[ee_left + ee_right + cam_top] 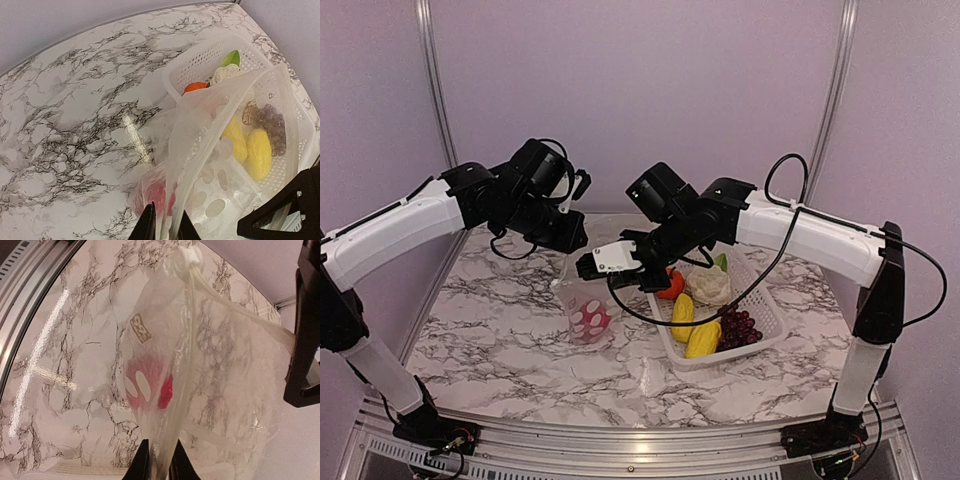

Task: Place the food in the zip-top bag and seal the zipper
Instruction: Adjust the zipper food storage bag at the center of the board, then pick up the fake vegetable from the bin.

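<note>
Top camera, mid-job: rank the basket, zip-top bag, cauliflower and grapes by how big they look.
1. basket: clearly the largest.
2. zip-top bag: held up and bunched, so it looks smaller than the basket.
3. cauliflower and grapes: they look about alike, so I won't rank one over the other.

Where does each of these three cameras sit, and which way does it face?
Top camera: high behind the robot, looking down on the table; both arms and their bases show.
Left wrist camera: on the left arm, looking down past its own jaws at the bag and the basket.
Right wrist camera: on the right arm, looking down past its own jaws at the bag and table.
Shared: both wrist views show the bag holding a red toy.
</note>
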`<action>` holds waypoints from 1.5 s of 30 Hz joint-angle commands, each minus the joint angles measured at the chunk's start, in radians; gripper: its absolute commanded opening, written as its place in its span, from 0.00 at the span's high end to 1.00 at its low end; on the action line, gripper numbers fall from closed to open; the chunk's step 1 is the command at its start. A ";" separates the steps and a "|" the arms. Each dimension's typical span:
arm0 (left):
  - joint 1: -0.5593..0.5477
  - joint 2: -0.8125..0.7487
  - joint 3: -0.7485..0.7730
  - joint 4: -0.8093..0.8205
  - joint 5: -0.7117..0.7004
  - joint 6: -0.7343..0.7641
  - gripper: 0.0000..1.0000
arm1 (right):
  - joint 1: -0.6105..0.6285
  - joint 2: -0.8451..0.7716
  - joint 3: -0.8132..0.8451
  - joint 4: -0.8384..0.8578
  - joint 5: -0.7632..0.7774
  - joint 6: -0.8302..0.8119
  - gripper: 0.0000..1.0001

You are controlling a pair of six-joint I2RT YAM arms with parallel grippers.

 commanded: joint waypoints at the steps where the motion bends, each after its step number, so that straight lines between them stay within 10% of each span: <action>1: 0.004 -0.026 0.038 -0.045 -0.044 0.011 0.85 | 0.005 -0.030 0.001 -0.029 -0.033 0.003 0.88; 11: 0.007 0.022 0.068 -0.036 -0.016 0.023 1.00 | -0.009 -0.086 0.045 -0.032 -0.078 0.094 0.56; 17: 0.028 0.067 0.140 -0.027 0.050 -0.042 1.00 | -0.233 -0.166 0.104 -0.083 -0.274 0.183 0.45; 25: 0.027 0.047 0.053 0.048 0.046 -0.062 1.00 | -0.447 -0.203 -0.168 0.057 -0.185 0.297 0.44; 39: 0.028 0.024 0.016 0.089 0.029 -0.047 1.00 | -0.471 -0.023 -0.280 0.122 -0.074 0.410 0.49; 45: 0.028 0.029 0.005 0.092 0.017 -0.055 1.00 | -0.470 0.087 -0.245 0.205 -0.042 0.436 0.16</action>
